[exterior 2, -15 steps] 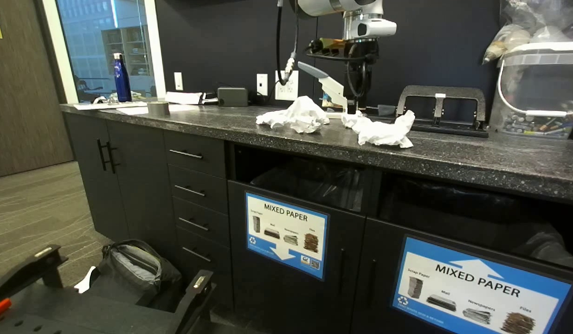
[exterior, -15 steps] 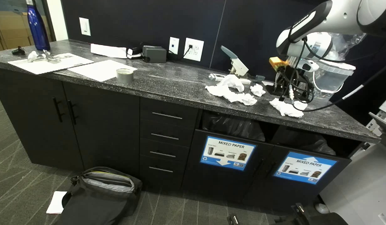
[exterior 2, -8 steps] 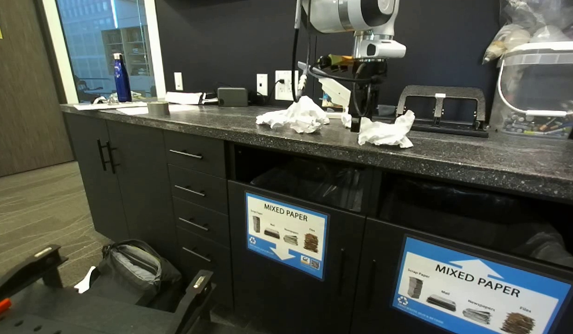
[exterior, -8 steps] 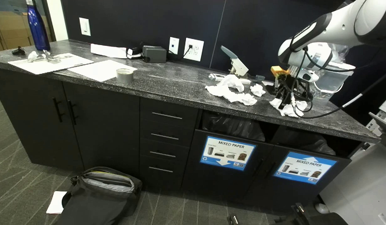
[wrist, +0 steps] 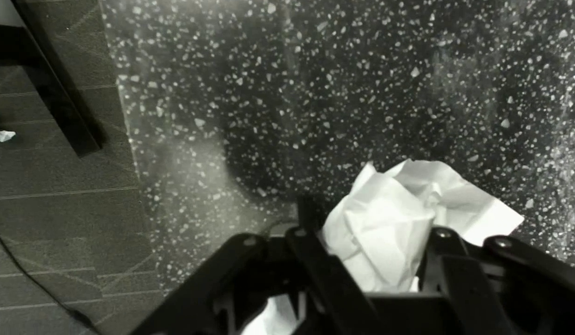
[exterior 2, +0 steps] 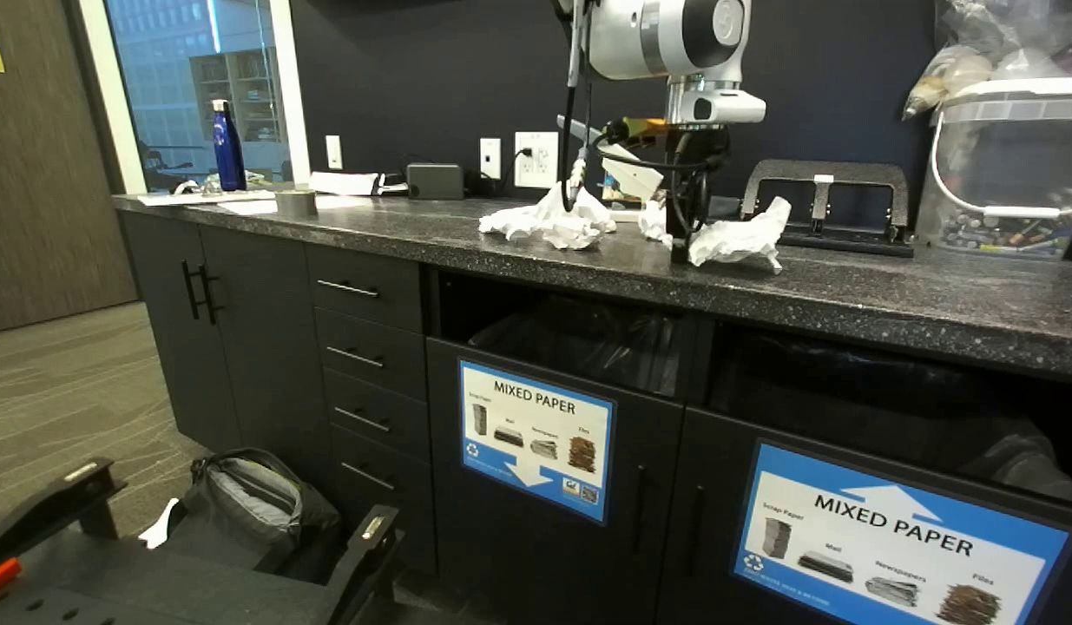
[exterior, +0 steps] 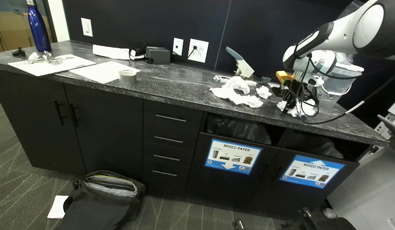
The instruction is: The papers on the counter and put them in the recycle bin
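Observation:
Crumpled white papers lie on the dark speckled counter [exterior: 178, 83]. In an exterior view I see a spread-out wad [exterior: 236, 95], a small ball [exterior: 263, 92] and a right-hand wad [exterior: 307, 108], partly hidden by my gripper. In the wrist view that right-hand paper [wrist: 389, 218] bulges up between the jaws of my gripper [wrist: 371, 228], touching them from both sides. The jaws stand part-way together, low at the counter; whether they grip the paper firmly does not show. Below the counter are the recycle bin openings with plastic liners [exterior: 239, 127], above doors labelled MIXED PAPER [exterior: 233, 156].
Behind the papers stand a stapler-like tool [exterior: 243, 65], a hole punch [exterior 2: 826, 204] and a clear bucket [exterior 2: 1009, 174]. To the left lie flat white sheets [exterior: 99, 72], a tape roll [exterior: 127, 77] and a bottle [exterior: 39, 28]. A bag [exterior: 104, 201] rests on the floor.
My gripper has come down from above onto the right-hand paper and its jaws have moved closer together. That paper has bunched up and shifted slightly.

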